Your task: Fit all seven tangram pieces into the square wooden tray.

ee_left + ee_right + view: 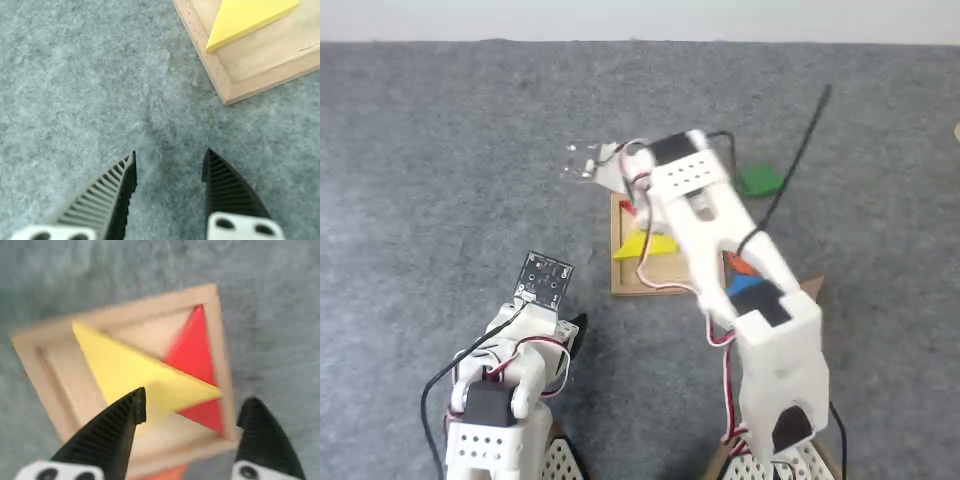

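R gripper (196, 397): open, empty, above tray (125, 310), over yellow (130, 370) & red (197, 355).
L gripper (171, 154): open, empty, over carpet (75, 75) by tray corner.
Loose: green (758, 180), orange (740, 265), blue (745, 284) outside tray.
Tip: prob. seat yellow flat, off red, before adding more.

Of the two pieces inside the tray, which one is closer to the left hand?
The yellow triangle. It lies toward the corner of the tray nearest the left hand; the red triangle sits beyond it, farther off.
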Controlling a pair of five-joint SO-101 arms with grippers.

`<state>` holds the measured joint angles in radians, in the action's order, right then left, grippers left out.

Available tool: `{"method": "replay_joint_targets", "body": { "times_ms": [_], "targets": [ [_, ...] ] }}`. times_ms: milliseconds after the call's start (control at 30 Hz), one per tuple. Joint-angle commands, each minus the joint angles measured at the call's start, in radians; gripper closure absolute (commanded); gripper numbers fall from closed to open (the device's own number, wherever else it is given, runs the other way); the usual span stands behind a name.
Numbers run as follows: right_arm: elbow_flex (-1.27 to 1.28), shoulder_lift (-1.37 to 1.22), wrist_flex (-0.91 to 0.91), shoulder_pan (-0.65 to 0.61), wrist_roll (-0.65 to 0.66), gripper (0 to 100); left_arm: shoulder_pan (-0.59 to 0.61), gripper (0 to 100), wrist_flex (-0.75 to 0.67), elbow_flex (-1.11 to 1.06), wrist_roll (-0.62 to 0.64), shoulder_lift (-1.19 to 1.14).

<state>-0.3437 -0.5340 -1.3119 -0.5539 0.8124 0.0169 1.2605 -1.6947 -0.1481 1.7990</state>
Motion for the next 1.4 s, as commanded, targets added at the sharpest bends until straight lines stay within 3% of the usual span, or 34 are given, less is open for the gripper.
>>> {"method": "replay_joint_targets", "body": {
  "times_ms": [0, 167, 300, 800, 1367],
  "targets": [
    [-0.051, -0.002, 0.038, -0.044, -0.270, 77.2, 0.005, 79, 0.003, 0.010, -0.008, 0.018],
    [-0.051, -0.041, 0.140, -0.047, -0.528, 77.9, 0.003, 79, 0.003, 0.010, -0.008, 0.018],
    [-0.051, -0.067, 0.176, -0.053, -0.618, 77.9, 0.005, 79, 0.003, 0.010, -0.008, 0.018],
    [-0.051, -0.079, 0.173, -0.071, -0.588, 77.9, 0.003, 79, 0.003, 0.010, -0.008, 0.018],
    [0.064, -0.030, 0.143, -0.179, -0.626, 77.9, 0.002, 79, 0.003, 0.010, -0.008, 0.018]
  ]
}}
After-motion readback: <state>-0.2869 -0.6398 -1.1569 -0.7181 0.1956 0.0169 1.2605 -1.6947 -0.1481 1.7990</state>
